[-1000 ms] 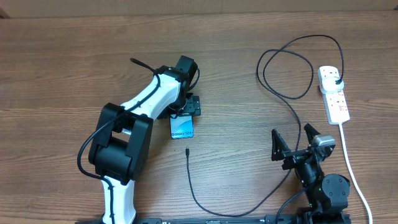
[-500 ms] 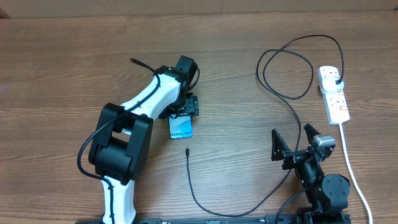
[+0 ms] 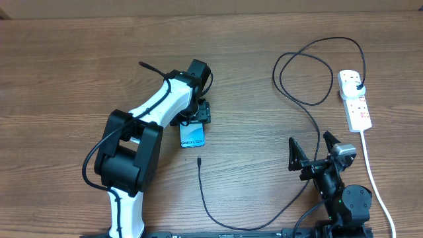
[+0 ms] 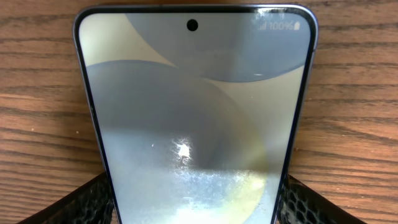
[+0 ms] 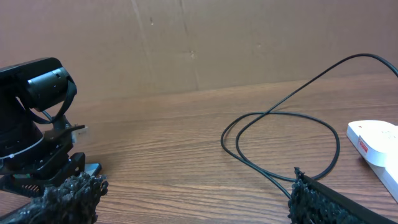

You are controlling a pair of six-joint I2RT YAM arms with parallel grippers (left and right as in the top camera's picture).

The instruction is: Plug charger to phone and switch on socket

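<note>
Left hand (image 3: pixel 196 119) over phone (image 3: pixel 193 135) at frame centre, fingers (image 4: pixel 87 202) beside both long edges, grip not resolvable | phone's long axis runs top-to-bottom, lower end facing charger tip (image 3: pixel 199 160) just below, apart | right hand (image 3: pixel 312 151) lower right, wide open, empty; nearer socket (image 3: pixel 355 99)

- The phone (image 3: pixel 192 135) lay flat and face up, left of the table's centre, its screen lit pale blue and white with small text along the near edge. Close up, the screen showed grey and cream circles and a punch-hole camera.
- The charger (image 3: pixel 200 173), a thin black cable, was not in the phone: its tip lay just near of the phone's near edge, apart from it. The cable curved right, looped, and ended in a black plug seated in the socket's far end.
- The socket (image 3: pixel 355 100), a white strip with red marks, lay far right.
</note>
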